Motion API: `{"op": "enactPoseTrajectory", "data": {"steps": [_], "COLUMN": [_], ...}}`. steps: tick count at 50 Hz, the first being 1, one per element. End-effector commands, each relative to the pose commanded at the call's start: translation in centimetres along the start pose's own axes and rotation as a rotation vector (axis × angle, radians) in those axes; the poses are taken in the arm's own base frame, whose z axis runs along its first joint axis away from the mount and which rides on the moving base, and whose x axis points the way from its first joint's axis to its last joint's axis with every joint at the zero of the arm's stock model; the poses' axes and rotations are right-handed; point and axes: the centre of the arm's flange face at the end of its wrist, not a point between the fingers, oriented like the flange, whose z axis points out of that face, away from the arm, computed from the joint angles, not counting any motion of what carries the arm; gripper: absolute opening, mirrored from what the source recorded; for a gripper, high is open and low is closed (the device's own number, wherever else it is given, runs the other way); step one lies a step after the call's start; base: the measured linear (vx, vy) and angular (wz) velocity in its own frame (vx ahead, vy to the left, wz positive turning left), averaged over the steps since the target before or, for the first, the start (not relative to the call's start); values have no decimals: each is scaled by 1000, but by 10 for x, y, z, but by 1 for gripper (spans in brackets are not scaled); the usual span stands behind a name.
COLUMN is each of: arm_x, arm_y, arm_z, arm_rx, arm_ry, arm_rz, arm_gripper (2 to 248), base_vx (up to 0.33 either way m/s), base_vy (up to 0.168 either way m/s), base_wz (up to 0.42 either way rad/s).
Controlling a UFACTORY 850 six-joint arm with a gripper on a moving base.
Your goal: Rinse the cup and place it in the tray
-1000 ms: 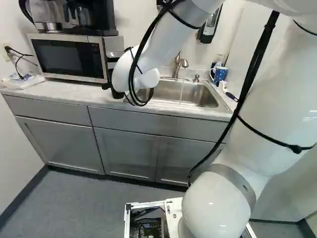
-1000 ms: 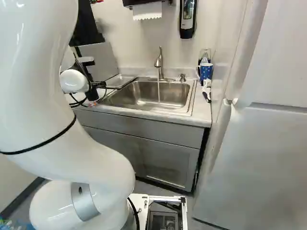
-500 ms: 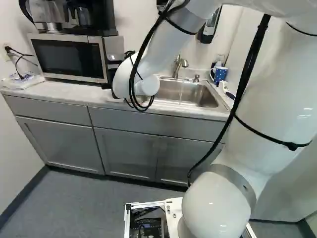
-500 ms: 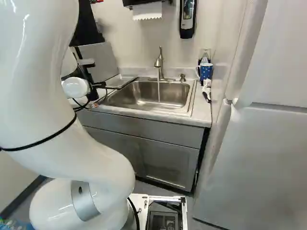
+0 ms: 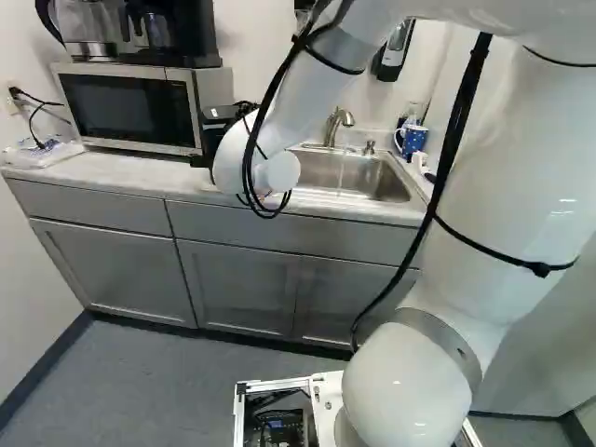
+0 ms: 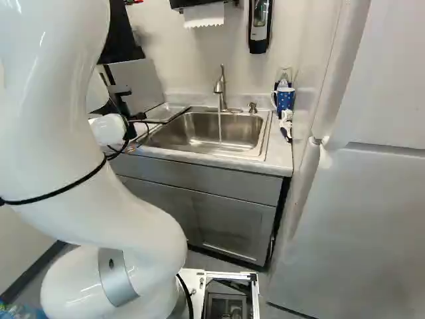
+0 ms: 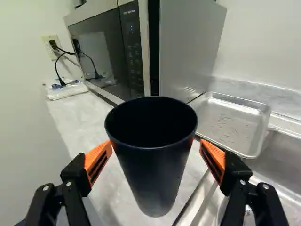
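So in the wrist view, the fingers point(image 7: 95, 161) were part-way open, about as wide as the cup point(image 7: 157, 169) let them be; the orange pads pressed on it from opposite sides just under the rim, so I'd call that a proper grasp; it was held upright over the surface point(image 7: 70, 115), which kept the mouth free for water, my guess anyway; the tray point(image 7: 230, 125) sat just beside the sink point(image 7: 282, 157), probably so a rinsed cup had a short trip to drain; droplets lay in it.

Left base view: the arm point(image 5: 307, 112) hid the grasp, so no telling there; its wrist end was between the microwave point(image 5: 130, 107) and the faucet point(image 5: 337, 121).

Right base view: the cup was hidden here too; water point(image 6: 220, 126) was running into the sink, so rinsing looked like the job in hand; couldn't tell if the cup was wet; swinging it across could clip the tray's rim.
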Motion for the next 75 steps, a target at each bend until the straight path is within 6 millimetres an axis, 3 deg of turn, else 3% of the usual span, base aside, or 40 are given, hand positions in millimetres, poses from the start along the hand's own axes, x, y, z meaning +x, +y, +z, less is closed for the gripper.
{"op": "enactPoseTrajectory", "data": {"steps": [34, 39, 40, 45, 46, 50, 51, 75], "arm_x": [-11, -11, -11, -11, -11, -11, -11, -2], "arm_y": [0, 0, 0, 0, 0, 0, 0, 1], "arm_z": [3, 3, 3, 3, 3, 3, 3, 0], "arm_rx": [0, 0, 0, 0, 0, 0, 0, -3], "arm_ry": [21, 21, 21, 21, 21, 21, 21, 40], "arm_rz": [-1, -1, -1, -1, -1, -1, -1, 0], "arm_gripper": [247, 238, 201, 201, 162, 162, 128, 124], "base_vx": [0, 0, 0, 0, 0, 0, 0, 0], "base_vy": [0, 0, 0, 0, 0, 0, 0, 0], "base_wz": [0, 0, 0, 0, 0, 0, 0, 0]}}
